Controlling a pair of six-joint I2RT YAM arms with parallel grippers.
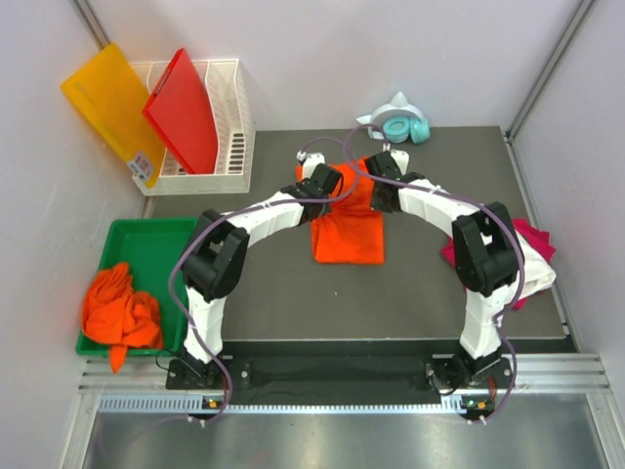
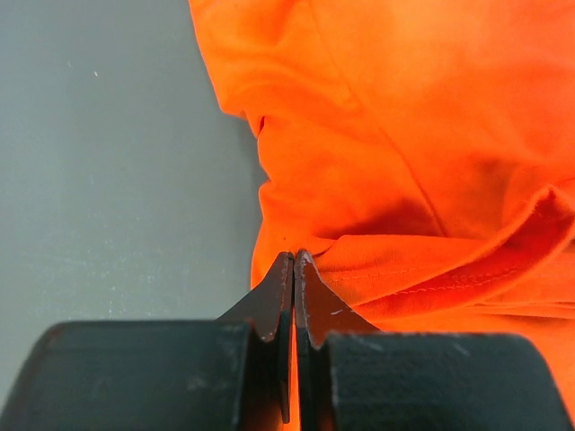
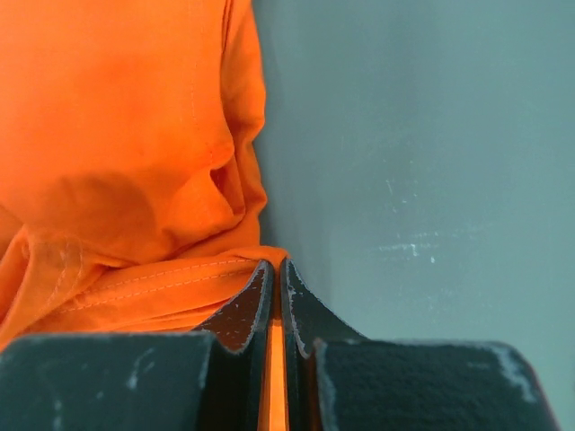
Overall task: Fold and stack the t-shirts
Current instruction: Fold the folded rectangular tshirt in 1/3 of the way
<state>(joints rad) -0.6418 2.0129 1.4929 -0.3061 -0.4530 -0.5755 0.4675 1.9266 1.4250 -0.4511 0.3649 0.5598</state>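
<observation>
On the gray table point(image 1: 439, 293), in the middle, lies an orange t-shirt point(image 1: 349, 239). Its long way runs from the far side toward the arms. The left gripper point(image 2: 294, 260) and right gripper point(image 3: 274, 265) each pinch a side edge about midway along, squeezed tight on cloth, both just as near. From above, the arms hide part of the far edge. How many layers are pinched is hard to tell.

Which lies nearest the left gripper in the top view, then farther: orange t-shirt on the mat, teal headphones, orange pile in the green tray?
1. Orange t-shirt, mid-mat, gripped by the left gripper.
2. Teal headphones, far edge, to its right.
3. Orange pile, in the green tray, near left.
</observation>
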